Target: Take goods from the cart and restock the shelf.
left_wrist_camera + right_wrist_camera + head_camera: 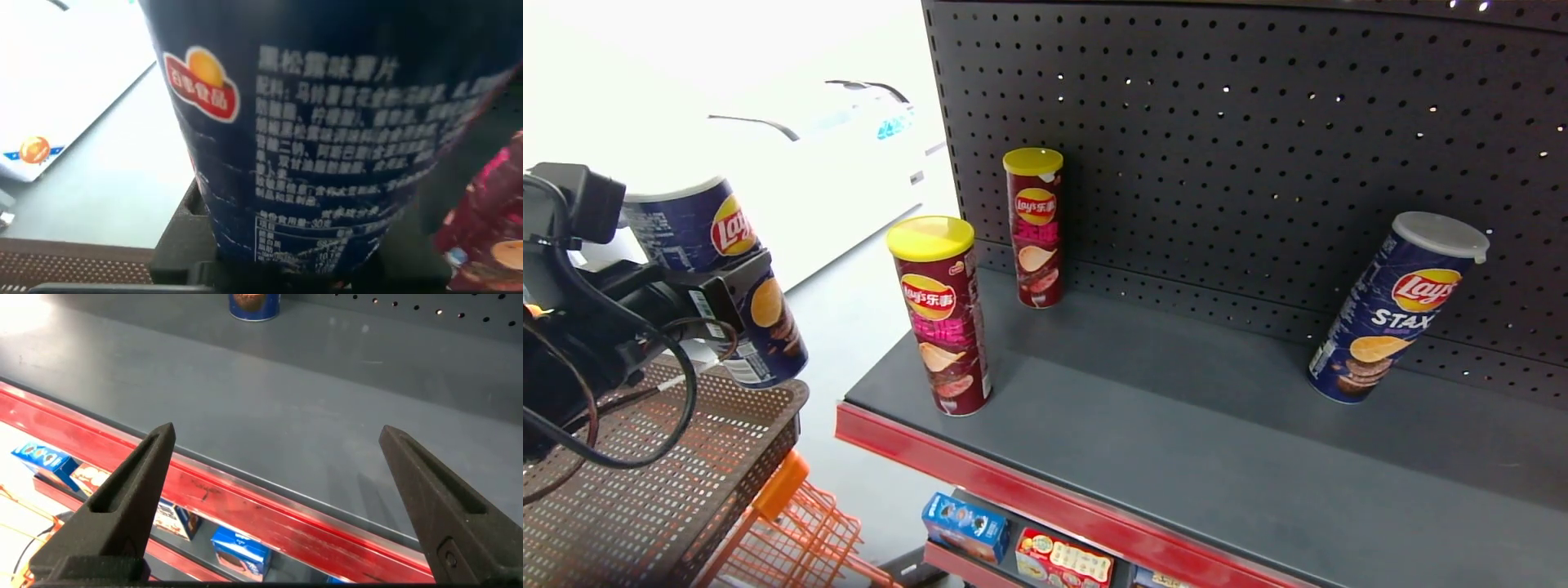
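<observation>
My left gripper (727,302) is shut on a dark blue chip can (723,269), held upright above the cart (670,482) at the left, short of the shelf's left end. The same can (319,122) looms close in the left wrist view. On the grey shelf (1176,441) stand two red chip cans with yellow lids, one near the front left (939,314) and one at the back (1034,227). A blue chip can (1392,306) with a clear lid stands at the back right. My right gripper (286,514) hangs open over the shelf's red front edge (245,498), nothing between its fingers.
Black pegboard (1258,122) backs the shelf. Small boxed goods (968,527) sit on the lower shelf under the red edge. The orange cart's mesh basket (727,392) lies at the lower left. The shelf has free room between the red cans and the blue can.
</observation>
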